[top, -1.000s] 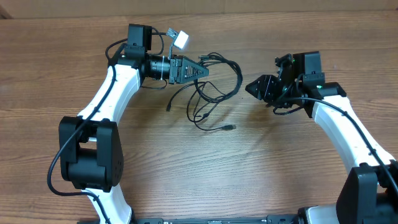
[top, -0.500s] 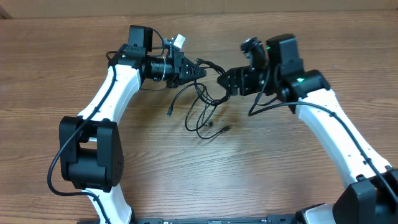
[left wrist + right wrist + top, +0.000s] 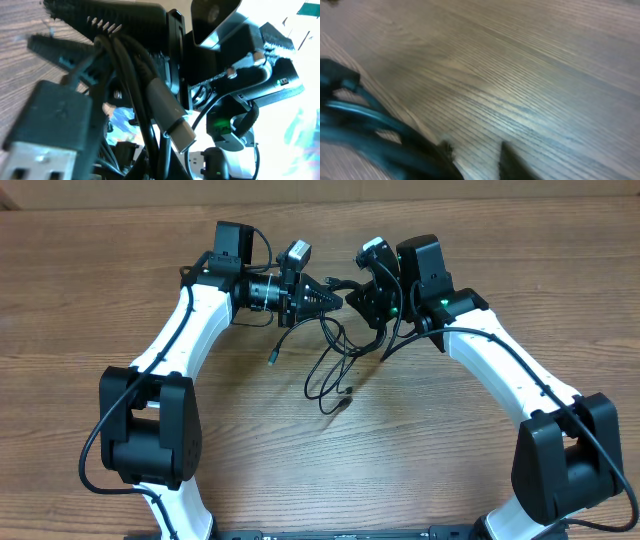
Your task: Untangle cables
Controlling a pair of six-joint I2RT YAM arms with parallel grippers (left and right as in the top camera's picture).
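Note:
A tangle of thin black cables hangs from my left gripper, with loose ends dangling above the wooden table. In the left wrist view the left gripper is shut on several strands. A grey plug and a black USB plug dangle close to the lens. My right gripper is just right of the bundle, facing the left one. In the blurred right wrist view its fingertips are apart with bare wood between them. Cable strands lie to their left.
One cable end hangs left of the tangle and another below it. The right arm's body fills the background of the left wrist view, close to the left gripper. The table's back edge runs along the top.
The right arm has swung left from the table's right side up to the cable bundle. The left gripper has turned with the cables, and the loose ends have shifted.

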